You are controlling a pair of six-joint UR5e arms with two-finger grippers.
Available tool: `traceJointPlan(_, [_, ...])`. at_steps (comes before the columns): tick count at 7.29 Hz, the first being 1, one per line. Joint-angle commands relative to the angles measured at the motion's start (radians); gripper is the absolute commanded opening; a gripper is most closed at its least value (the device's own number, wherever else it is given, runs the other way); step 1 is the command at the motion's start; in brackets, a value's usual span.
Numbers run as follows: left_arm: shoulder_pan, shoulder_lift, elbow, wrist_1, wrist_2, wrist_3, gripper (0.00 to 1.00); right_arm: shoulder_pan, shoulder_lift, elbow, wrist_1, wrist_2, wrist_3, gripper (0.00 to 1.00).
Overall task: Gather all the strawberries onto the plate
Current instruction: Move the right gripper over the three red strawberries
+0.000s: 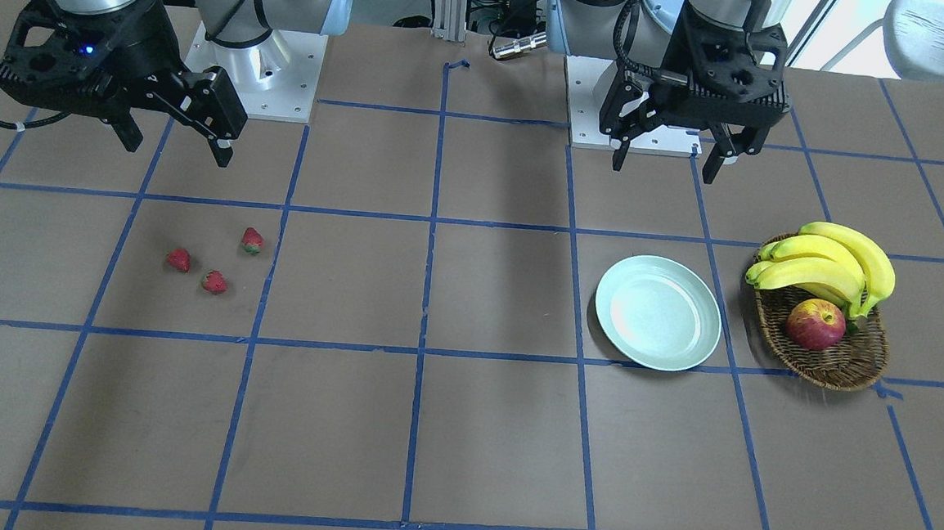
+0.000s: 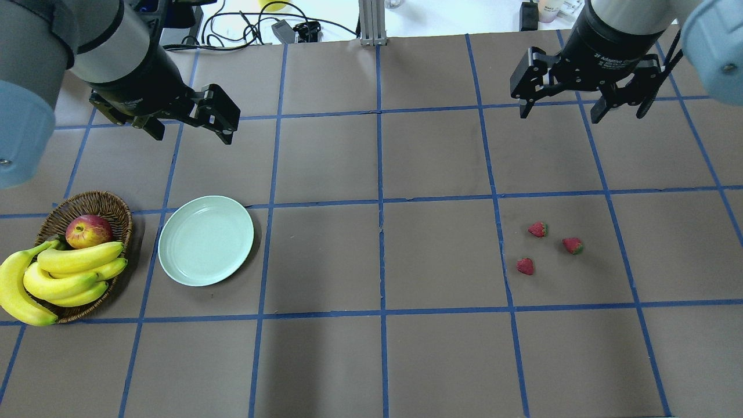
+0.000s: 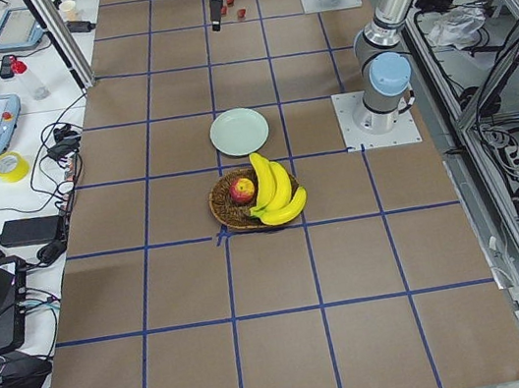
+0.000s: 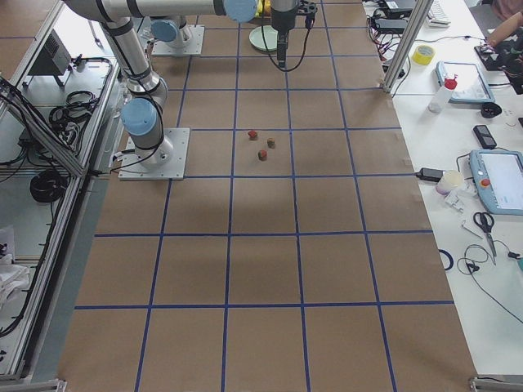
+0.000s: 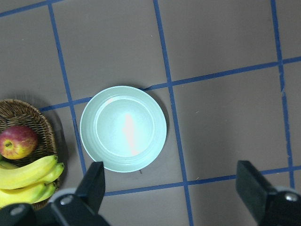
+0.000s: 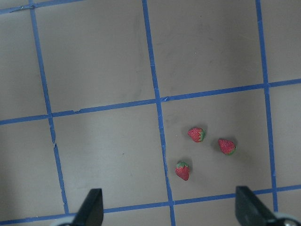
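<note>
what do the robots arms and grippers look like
The left arm and right arm are silver-grey tubes with pale blue joint caps. The left gripper and right gripper are matte black, two-fingered, with black cables at the wrists; white lettering marks the right one's collar.

Glossy plate (image 1: 657, 312); woven wicker basket (image 1: 843, 365); matt table (image 1: 504, 283).

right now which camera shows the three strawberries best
The right wrist-mounted view: the strawberries are largest there, all three apart, green tops visible, nothing blocking. The overhead and front-facing views show them smaller but clear. Both side views show only tiny red dots; the left wrist-mounted view misses them.
</note>
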Motion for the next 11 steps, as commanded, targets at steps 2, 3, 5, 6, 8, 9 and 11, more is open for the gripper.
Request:
traceJointPlan(2, [0.0,0.0,-0.002,0.0,-0.009,-0.017,1.0,-0.002,0.0,0.001,0.002,-0.001,-0.003,1.0])
traceJointPlan(3, [0.0,0.0,-0.002,-0.002,-0.004,-0.017,1.0,0.0,0.001,0.001,0.001,0.004,-0.005,1.0])
traceJointPlan(5, [0.0,0.001,-0.002,-0.002,-0.002,-0.015,1.0,0.0,0.001,0.001,0.001,0.004,-0.009,1.0])
traceJointPlan(6, [0.0,0.001,0.0,-0.002,-0.007,-0.017,1.0,0.0,0.001,0.013,0.002,0.004,-0.012,1.0])
traceJointPlan(8, [0.0,0.001,-0.002,-0.002,-0.009,-0.026,1.0,-0.002,0.0,0.11,-0.001,0.002,-0.018,1.0])
traceJointPlan(9, [0.0,0.001,-0.002,-0.002,-0.009,-0.026,1.0,-0.002,0.0,0.162,-0.01,0.002,-0.021,1.0])
traceJointPlan(11, [0.0,0.001,-0.002,-0.002,-0.01,-0.026,1.0,-0.005,0.001,0.284,-0.098,0.001,-0.035,1.0])
